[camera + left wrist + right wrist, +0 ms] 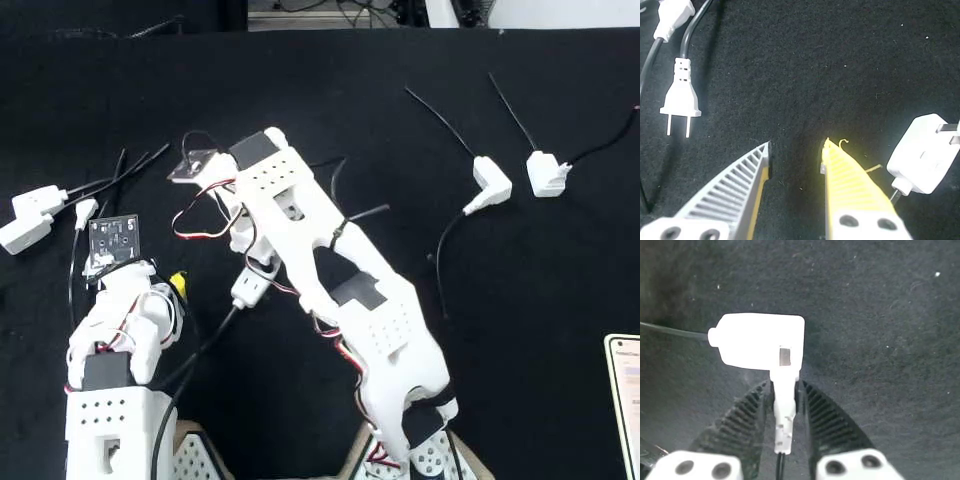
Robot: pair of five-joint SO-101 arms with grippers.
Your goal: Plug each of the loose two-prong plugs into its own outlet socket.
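While the right gripper (785, 386) clamps a white plug (784, 412) against its outlet socket (760, 342), the left gripper (795, 145) is partly open, holding nothing.
In the high view, a loose two-prong plug (85, 210) lies near the left edge on the black table (400, 80); two white corded connectors (490, 185) rest upper right, well apart from both arms.

Two arms (110, 400) (340, 250); six white corded connectors (40, 200) (25, 233) (85, 210) (250, 288) (490, 183) (547, 172) clear, seventh unclear.
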